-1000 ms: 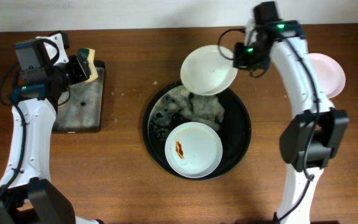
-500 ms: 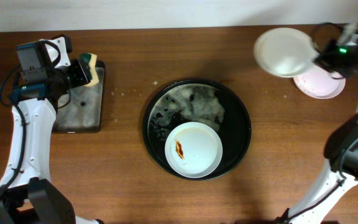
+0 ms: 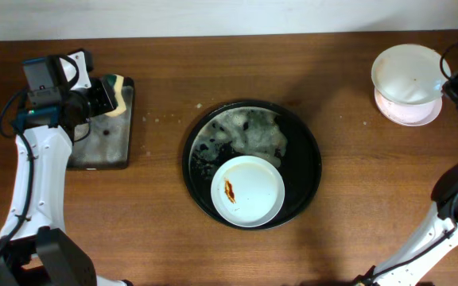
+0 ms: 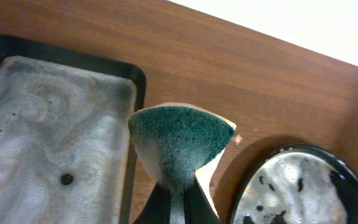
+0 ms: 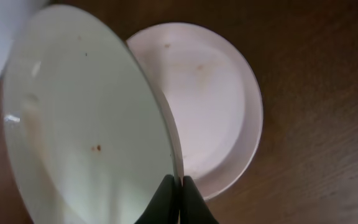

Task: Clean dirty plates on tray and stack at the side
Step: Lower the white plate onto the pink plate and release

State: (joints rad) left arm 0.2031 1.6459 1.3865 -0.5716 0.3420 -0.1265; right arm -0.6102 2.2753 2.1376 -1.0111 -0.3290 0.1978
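Observation:
The round black tray (image 3: 312, 171) lies mid-table, its far half covered in foam. One dirty plate (image 3: 247, 191) with a red-brown smear rests on its near half. My right gripper (image 3: 454, 84) is shut on the rim of a white plate (image 3: 408, 71), which hangs tilted just above another plate (image 3: 408, 117) lying on the table at the far right. In the right wrist view the fingers pinch the held plate (image 5: 86, 124) at its edge, with the lower plate (image 5: 213, 106) behind it. My left gripper (image 3: 100, 94) is shut on a green-and-yellow sponge (image 4: 182, 140) beside the sponge tray.
A rectangular black sponge tray (image 3: 102, 135) full of soapy water sits at the left, its right rim (image 4: 138, 81) under the sponge. The foamy edge of the round tray (image 4: 303, 186) shows in the left wrist view. Crumbs lie on the wood near the round tray's far-left rim.
My right arm swung the white plate from above the round tray's far edge out to the far right, over the plate lying there. The left arm with the sponge barely moved.

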